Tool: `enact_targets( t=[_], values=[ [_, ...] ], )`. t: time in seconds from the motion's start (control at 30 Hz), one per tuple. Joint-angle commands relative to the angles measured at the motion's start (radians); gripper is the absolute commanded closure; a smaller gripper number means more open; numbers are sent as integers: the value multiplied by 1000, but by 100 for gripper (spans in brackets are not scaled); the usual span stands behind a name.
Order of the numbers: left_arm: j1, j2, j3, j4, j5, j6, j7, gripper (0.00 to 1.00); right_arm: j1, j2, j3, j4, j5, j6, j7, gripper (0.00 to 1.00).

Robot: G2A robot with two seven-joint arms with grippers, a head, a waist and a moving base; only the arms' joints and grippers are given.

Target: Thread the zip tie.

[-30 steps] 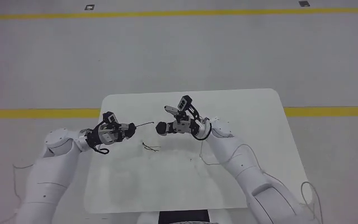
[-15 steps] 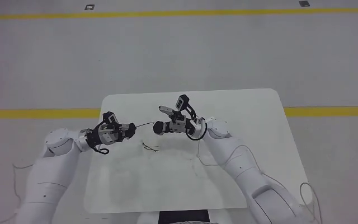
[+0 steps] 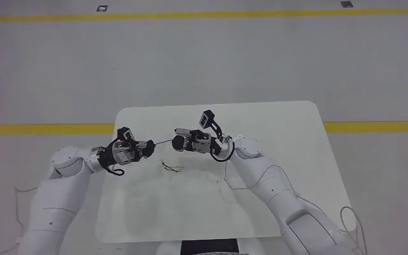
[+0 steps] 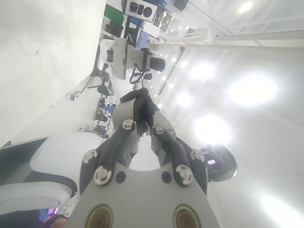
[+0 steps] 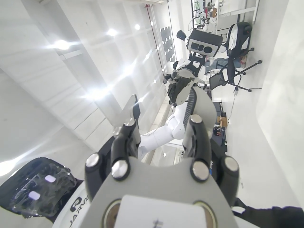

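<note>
A thin black zip tie is held level above the white table. My left gripper is shut on one end of it; in the left wrist view the fingers pinch the strap, which runs away toward the other arm. My right gripper faces the left one and meets the strap's free tip. Its fingers stand wide apart in the right wrist view, with the left gripper straight ahead. Whether the tip lies between the right fingers is unclear.
A second small black zip tie lies on the table below the two grippers. A tiny dark speck sits near the table's middle. The table's rounded edges run beneath both arms.
My right gripper has moved left toward the left gripper, closing the gap until it reaches the strap's free tip, and its wrist has turned. The left arm has stayed put.
</note>
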Motion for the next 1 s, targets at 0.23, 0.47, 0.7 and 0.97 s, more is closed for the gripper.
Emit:
enact_targets(
  t=[0.23, 0.47, 0.7, 0.97],
  values=[
    [0, 0, 0, 0, 0, 0, 0, 100, 7, -1, -12, 19, 2, -3, 14, 75],
    [0, 0, 0, 0, 0, 0, 0, 100, 12, 0, -17, 27, 10, 1, 26, 87],
    [0, 0, 0, 0, 0, 0, 0, 100, 18, -3, -29, 36, 15, 6, 28, 100],
    [0, 0, 0, 0, 0, 0, 0, 100, 19, -3, -34, 45, 17, 0, 23, 100]
  ],
)
